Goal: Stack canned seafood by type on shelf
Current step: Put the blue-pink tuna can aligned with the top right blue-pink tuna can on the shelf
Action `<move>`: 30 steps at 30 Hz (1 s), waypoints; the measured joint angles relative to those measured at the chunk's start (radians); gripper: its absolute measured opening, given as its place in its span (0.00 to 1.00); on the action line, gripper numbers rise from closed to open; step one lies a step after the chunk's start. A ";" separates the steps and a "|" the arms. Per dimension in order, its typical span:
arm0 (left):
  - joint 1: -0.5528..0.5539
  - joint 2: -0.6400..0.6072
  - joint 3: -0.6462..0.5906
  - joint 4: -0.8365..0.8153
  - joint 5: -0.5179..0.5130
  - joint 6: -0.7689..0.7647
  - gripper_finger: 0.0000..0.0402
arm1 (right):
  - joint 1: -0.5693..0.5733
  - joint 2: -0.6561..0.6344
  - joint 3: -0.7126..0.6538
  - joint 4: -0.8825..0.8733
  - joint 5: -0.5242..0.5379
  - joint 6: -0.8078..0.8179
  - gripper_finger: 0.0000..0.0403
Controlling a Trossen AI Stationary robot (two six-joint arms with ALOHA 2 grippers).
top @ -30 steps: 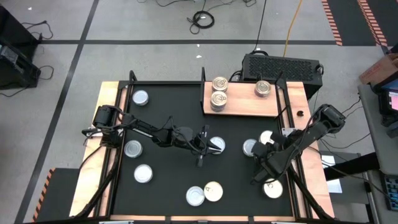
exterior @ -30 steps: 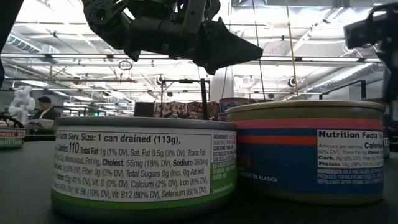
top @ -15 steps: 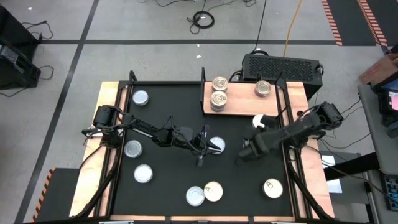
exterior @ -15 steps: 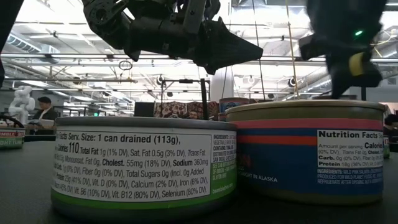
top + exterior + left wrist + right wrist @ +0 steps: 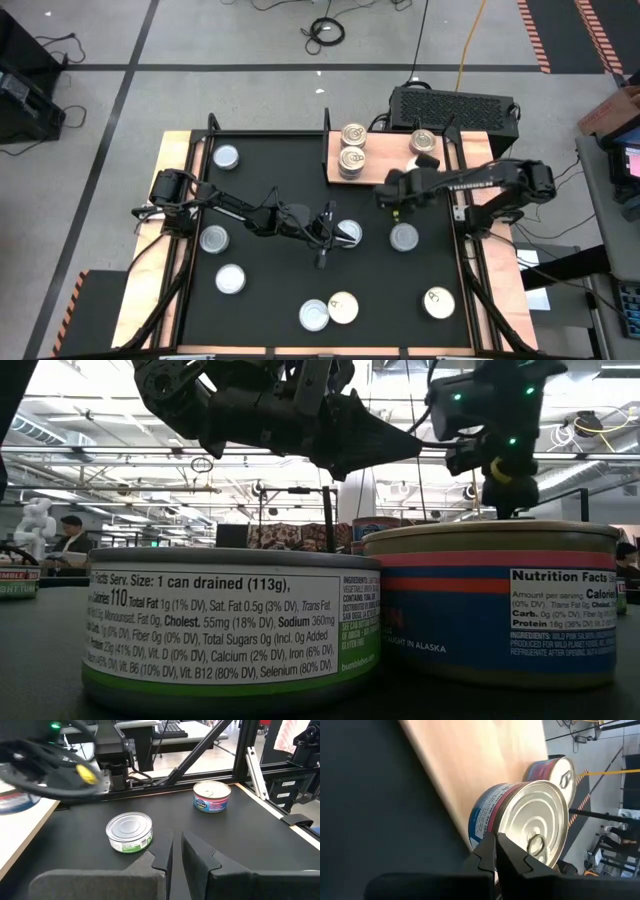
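Right pincer [image 5: 385, 195] hangs at the shelf [image 5: 395, 168] edge, clamped on a pull-tab tin [image 5: 527, 822] (two tins side by side there, one alone). Left pincer [image 5: 328, 238], fingers nearly together, hovers mid-table beside a silvery tin [image 5: 349, 232].

Overhead looks straight down; low camera sits table-level behind two tins [image 5: 230, 625]

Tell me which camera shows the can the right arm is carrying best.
The right wrist view: the can, with its pull-tab lid and blue label, fills the picture just past the right tool. In the high view it is a pale speck over the shelf; the low and left wrist views don't show it clearly.
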 joint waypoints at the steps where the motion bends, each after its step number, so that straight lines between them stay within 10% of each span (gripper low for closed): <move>1: 0.000 0.000 0.000 0.000 0.000 0.000 0.11 | -0.022 -0.002 0.000 0.019 0.001 -0.028 0.00; 16: 0.000 0.000 0.000 0.000 -0.007 0.004 0.11 | -0.313 -0.023 0.000 0.199 -0.004 -0.331 0.00; 30: 0.008 0.000 0.000 -0.028 -0.027 0.007 0.11 | -0.338 -0.066 0.000 0.210 -0.069 -0.314 0.00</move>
